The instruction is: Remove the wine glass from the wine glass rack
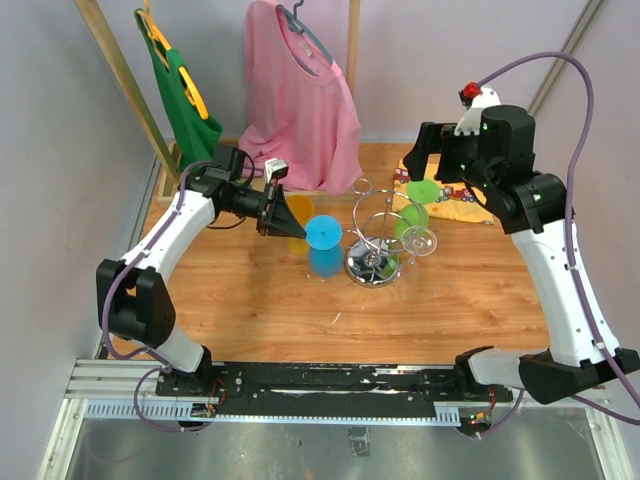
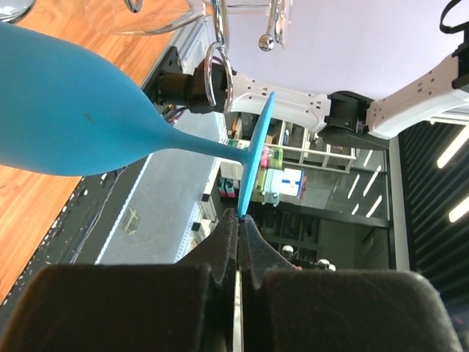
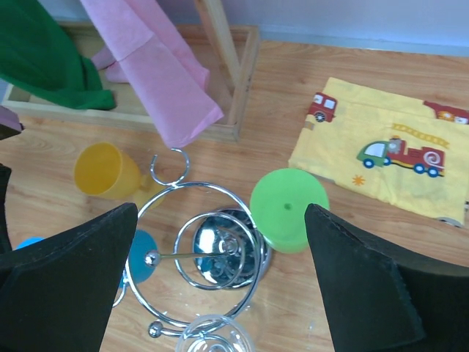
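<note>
Left hand (image 1: pixel 278 212) clenched on foot rim of blue wine glass (image 1: pixel 322 235). Glass foot-up over table (image 1: pixel 260 300), just left of wine glass rack (image 1: pixel 374 262); contact with loops unclear. Green glass (image 1: pixel 412 218) and clear glass (image 1: pixel 421 242) hang on rack's right side. Right hand (image 3: pixel 220 213) above rack, fingers spread wide, holding nothing.

Four glasses are counted: blue glass (image 1: pixel 323 232), yellow glass (image 3: pixel 102 170), green glass (image 3: pixel 288 209), clear glass (image 1: pixel 420 242). One rack (image 1: pixel 372 262), two hung garments (image 1: pixel 190 105) (image 1: pixel 300 100) and one cloth (image 3: pixel 388 150) are seen.
</note>
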Motion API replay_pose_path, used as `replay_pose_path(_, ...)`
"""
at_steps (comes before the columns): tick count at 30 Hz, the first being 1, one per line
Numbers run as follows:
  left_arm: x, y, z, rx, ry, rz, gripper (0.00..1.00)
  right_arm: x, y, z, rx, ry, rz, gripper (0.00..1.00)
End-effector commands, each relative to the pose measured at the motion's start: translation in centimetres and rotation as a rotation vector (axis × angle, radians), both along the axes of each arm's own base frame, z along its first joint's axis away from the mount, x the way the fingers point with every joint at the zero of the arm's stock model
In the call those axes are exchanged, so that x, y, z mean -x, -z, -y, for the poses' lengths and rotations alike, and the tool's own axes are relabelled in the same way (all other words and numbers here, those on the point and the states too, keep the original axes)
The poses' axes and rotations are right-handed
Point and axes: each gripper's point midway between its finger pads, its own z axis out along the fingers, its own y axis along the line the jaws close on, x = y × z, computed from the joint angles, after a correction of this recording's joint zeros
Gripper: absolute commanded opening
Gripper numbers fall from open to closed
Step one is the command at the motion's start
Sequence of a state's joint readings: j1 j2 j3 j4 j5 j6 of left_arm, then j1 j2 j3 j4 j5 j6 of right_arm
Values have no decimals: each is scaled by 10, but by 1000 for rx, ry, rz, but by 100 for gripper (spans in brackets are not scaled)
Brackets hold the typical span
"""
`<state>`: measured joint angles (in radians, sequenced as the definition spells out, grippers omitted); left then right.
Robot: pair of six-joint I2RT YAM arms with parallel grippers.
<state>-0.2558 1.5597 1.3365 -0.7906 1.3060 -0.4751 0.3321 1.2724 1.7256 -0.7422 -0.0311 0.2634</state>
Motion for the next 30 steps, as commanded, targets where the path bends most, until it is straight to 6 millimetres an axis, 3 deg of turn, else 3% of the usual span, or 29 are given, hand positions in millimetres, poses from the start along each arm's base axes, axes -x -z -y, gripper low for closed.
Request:
replay_pose_path(1, 8, -16, -6, 33, 1, 7, 0, -1, -18, -25, -118, -101, 14, 98)
replay_pose_path(15, -24, -44, -14, 52, -51, 81, 0, 11, -54, -100, -392, -423, -91, 90)
replay_pose_path(21, -26, -50, -14, 59, -53, 103, 0, 19, -43, -132, -449, -527, -196, 82)
replay_pose_path(30, -27, -54, -16, 69, -53, 115, 0, 34, -6, -177, -417, -623, -362, 70)
